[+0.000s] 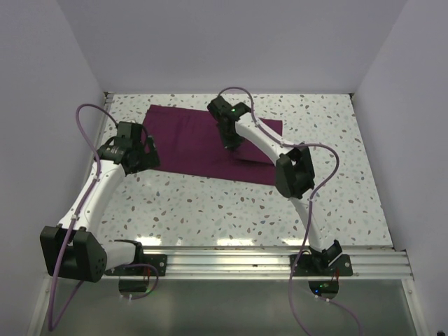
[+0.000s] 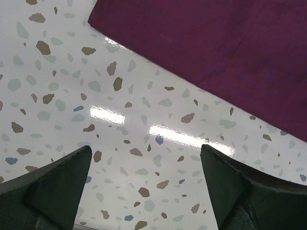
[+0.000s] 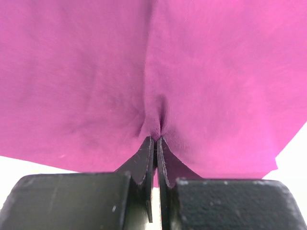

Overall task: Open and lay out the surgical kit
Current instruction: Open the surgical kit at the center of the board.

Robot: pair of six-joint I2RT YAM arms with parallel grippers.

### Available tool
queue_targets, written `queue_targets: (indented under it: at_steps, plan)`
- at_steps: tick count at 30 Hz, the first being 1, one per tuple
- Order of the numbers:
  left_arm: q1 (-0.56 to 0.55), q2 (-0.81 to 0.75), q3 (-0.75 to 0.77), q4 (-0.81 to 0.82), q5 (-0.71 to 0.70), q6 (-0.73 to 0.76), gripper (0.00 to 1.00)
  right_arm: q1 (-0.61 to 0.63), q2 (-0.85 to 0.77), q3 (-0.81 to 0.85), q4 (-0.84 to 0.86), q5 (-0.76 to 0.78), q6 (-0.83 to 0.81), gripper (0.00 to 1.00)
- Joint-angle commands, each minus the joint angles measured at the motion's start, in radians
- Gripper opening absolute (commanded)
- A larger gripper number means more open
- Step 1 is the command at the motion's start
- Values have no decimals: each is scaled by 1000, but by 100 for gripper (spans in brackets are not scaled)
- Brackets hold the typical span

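The surgical kit shows as a dark magenta cloth wrap (image 1: pixel 189 136), lying folded on the speckled table (image 1: pixel 210 203) at the back centre. My right gripper (image 1: pixel 229 147) is raised above the wrap's middle-right part. In the right wrist view it (image 3: pixel 157 139) is shut on a pinched fold of the cloth (image 3: pixel 96 72), which puckers into the fingertips. My left gripper (image 1: pixel 147 150) hovers at the wrap's left front corner. Its jaws (image 2: pixel 146 148) stand wide open over bare table, with the cloth's edge (image 2: pixel 216 43) just beyond them and nothing between the fingers.
Pale walls close in the table at the back and on both sides. An aluminium rail (image 1: pixel 245 260) carrying both arm bases runs along the near edge. Purple cables (image 1: pixel 87 115) loop off both arms.
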Motion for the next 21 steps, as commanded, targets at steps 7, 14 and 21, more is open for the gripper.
queue_targets:
  at_steps: [7,14,21]
  plan:
    - [-2,-27,44,38,6,22,100,3,-116,148,-107,123,-83,0]
    - [-2,-38,41,24,25,38,100,-51,-61,181,-88,353,-136,0]
    - [-2,-46,28,6,23,46,100,-216,-22,214,89,453,-193,0]
